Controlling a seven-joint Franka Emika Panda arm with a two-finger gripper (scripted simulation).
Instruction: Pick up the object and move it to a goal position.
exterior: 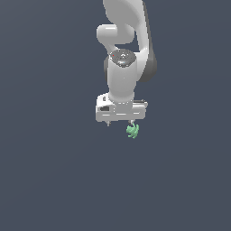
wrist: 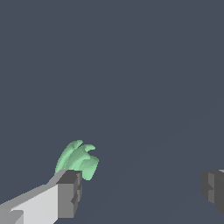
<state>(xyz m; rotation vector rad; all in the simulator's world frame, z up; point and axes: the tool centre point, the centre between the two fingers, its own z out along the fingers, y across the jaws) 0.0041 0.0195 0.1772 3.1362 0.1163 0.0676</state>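
Observation:
The object (exterior: 133, 131) is a tiny light-green lumpy thing with small prongs, sitting just under the white arm's hand, toward the exterior view's right. My gripper (exterior: 120, 122) hangs pointing down, open, its two fingers spread wide. In the wrist view the object (wrist: 78, 160) shows right by the tip of one finger (wrist: 68, 197), partly behind it, while the other finger (wrist: 213, 188) stands far off. Nothing lies in the gap between the fingers of the gripper (wrist: 142, 190). Whether the near finger touches the object I cannot tell.
A plain dark blue-grey surface (exterior: 49, 180) fills both views. The white arm (exterior: 122, 76) rises toward the top of the exterior view.

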